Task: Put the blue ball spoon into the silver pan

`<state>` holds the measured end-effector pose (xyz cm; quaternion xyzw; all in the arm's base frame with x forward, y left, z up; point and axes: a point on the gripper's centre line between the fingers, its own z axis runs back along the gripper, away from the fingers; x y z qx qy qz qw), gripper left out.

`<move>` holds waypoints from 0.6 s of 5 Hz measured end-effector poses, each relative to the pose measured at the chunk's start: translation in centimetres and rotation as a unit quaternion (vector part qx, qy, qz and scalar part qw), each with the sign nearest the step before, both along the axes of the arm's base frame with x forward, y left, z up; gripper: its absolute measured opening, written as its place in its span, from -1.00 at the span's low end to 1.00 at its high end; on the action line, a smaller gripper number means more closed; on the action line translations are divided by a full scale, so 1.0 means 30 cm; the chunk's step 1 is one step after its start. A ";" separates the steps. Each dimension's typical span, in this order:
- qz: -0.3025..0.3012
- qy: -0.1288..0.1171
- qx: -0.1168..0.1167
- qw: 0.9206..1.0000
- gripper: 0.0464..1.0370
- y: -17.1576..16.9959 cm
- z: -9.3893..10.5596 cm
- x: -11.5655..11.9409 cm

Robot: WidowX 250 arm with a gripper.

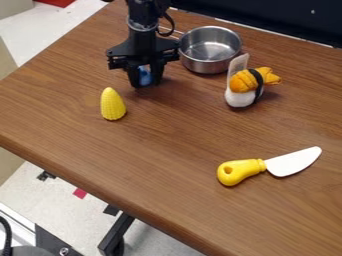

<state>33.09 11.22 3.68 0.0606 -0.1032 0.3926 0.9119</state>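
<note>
Camera view takes in the wooden counter, with the black gripper over it, near the silver pan; then the yellow-handled knife, the orange-topped toy sushi, the yellow corn and the blue ball spoon, pinched in the gripper outside the pan.

Gap between corn and knife
</note>
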 end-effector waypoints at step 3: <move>0.050 -0.026 -0.023 0.998 -0.28 -0.017 0.223 0.069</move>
